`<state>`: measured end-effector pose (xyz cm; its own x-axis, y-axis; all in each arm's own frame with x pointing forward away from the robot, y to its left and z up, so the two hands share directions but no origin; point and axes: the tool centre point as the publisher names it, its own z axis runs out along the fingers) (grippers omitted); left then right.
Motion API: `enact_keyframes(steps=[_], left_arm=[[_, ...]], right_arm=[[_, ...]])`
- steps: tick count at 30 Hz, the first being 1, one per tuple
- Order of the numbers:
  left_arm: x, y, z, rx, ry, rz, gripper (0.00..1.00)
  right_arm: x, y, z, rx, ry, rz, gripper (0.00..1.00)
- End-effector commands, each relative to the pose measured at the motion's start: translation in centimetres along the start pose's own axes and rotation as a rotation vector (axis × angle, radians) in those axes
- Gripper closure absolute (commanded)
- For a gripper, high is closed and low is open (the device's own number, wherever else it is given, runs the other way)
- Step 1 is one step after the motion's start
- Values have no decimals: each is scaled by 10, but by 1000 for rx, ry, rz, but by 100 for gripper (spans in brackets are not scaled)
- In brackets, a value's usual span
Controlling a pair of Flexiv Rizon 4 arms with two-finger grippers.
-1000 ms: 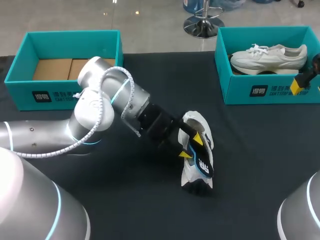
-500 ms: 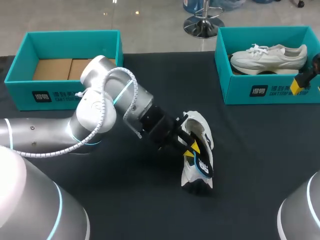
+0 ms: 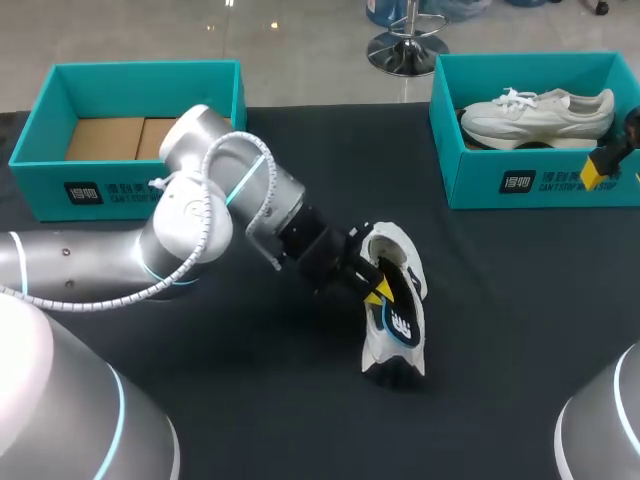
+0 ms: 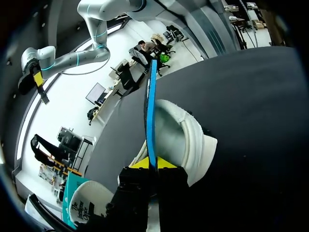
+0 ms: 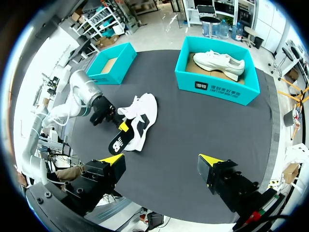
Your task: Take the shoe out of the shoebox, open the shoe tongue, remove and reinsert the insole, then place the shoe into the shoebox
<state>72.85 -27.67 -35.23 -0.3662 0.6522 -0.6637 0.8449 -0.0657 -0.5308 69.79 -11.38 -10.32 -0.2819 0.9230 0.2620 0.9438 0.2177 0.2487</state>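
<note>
One shoe (image 3: 398, 248) lay on its side mid-bench (image 3: 520, 320). Left fingers (image 3: 378, 292) pinched the insole (image 3: 402, 320) narrowly by its edge, likely to steer it into the opening. Right fingers (image 5: 110, 163) hung wide, empty, well clear.

Black table (image 3: 520, 300): shoe (image 3: 413, 285), two shoeboxes (image 3: 60, 165) (image 3: 480, 150)

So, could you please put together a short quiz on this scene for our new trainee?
1. True or false: the left claw is shut on the insole.
2. What lies in the right shoebox? A) a white sneaker B) only an insole C) nothing
3. Complete: the right claw has its fingers ___.
Key: 1 true; 2 A; 3 open.
</note>
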Motion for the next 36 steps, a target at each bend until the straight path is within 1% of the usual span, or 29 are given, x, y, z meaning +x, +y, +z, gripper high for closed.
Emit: enact_keyframes(steps=[1, 3, 4, 6, 7, 10, 14, 20, 25, 27, 29, 30, 31, 32, 36], left_arm=[[-3, 7, 4, -9, 6, 0, 100], [-4, 5, 4, -10, 4, -3, 100], [-4, 4, 4, -9, 3, -3, 82], [-5, 0, 2, -7, 1, -1, 62], [-6, -1, 2, -6, 0, 0, 57], [-6, -6, -1, -3, -3, 3, 55], [-5, -14, -4, 5, -10, 2, 56], [-2, -22, -2, 20, -21, -13, 58], [-2, -23, 4, 26, -23, -19, 59], [-3, -22, 7, 25, -23, -18, 61], [-5, -21, 9, 23, -26, -21, 66], [-6, -20, 10, 9, -34, -16, 72], [-7, -19, 10, 12, -39, -18, 88], [-8, -19, 10, 13, -42, -22, 100], [-8, -18, 10, 13, -37, -16, 100]], right_arm=[[0, 2, 0, 5, 1, 1, 0], [0, 2, 0, 5, 1, 1, 0], [0, 2, 0, 5, 1, 1, 0], [0, 2, 0, 5, 1, 1, 0], [0, 2, 0, 5, 1, 1, 0], [0, 2, 0, 5, 1, 1, 0], [0, 2, 0, 5, 1, 1, 0], [0, 2, 0, 5, 1, 1, 0], [0, 2, 0, 5, 1, 1, 0], [0, 2, 0, 5, 1, 1, 0], [0, 2, 0, 5, 1, 1, 0], [0, 2, 0, 5, 1, 1, 0], [0, 2, 0, 5, 1, 1, 0], [0, 2, 0, 5, 1, 1, 0], [0, 2, 0, 5, 1, 1, 0]])
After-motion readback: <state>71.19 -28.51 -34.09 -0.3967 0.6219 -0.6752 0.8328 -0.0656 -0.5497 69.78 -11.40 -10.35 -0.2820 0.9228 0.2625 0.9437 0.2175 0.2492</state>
